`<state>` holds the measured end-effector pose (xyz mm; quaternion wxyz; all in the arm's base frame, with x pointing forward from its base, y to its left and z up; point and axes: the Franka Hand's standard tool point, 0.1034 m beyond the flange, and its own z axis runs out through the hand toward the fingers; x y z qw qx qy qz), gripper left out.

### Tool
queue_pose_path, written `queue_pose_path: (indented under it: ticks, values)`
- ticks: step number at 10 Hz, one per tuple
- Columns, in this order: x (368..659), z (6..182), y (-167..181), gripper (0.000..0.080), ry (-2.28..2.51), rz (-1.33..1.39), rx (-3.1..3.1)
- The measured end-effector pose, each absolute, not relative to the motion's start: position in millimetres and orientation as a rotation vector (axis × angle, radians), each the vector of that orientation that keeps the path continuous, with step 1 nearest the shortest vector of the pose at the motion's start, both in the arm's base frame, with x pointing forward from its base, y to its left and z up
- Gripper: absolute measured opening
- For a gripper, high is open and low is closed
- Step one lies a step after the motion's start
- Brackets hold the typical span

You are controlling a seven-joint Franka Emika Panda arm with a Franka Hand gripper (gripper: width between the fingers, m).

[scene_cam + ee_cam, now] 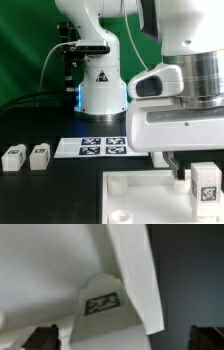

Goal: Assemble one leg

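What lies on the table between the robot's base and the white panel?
The marker board, flat on the dark table, as the exterior view shows. The two loose legs sit off to that view's left.

Small white plastic oblong leg [205, 180] bears a black-and-white square tag [101, 303]; flat square panel [135, 190] plain white, desk [40, 195] black.

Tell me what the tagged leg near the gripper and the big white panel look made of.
The leg: probably white plastic, matte, with smooth, even faces. Its tag looks like a printed black-and-white sticker. The panel: likely the same matte white plastic, uniform in colour, though the blur leaves this open.
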<state>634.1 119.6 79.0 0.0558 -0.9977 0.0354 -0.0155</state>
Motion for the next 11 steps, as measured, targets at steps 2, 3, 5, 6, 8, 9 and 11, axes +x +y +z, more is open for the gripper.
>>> queue_pose_path:
  ticks: [2,3,5,6,8,9,11]
  values:
    - [636.3,77.6,118.7,0.0649,-0.012,-0.056,-3.034]
    - [636.1,77.2,118.8,0.0649,0.035,-0.052,-3.033]
    - [635.9,77.1,119.4,0.0522,0.148,-0.045,-3.025]
    - [635.8,77.1,120.0,0.0364,0.343,-0.032,-3.003]
    - [635.6,76.0,115.4,0.0299,0.548,-0.02,-2.977]
    - [635.5,75.9,115.1,0.0299,0.752,-0.007,-2.929]
    - [634.5,74.1,112.0,0.0299,1.342,0.02,-2.674]
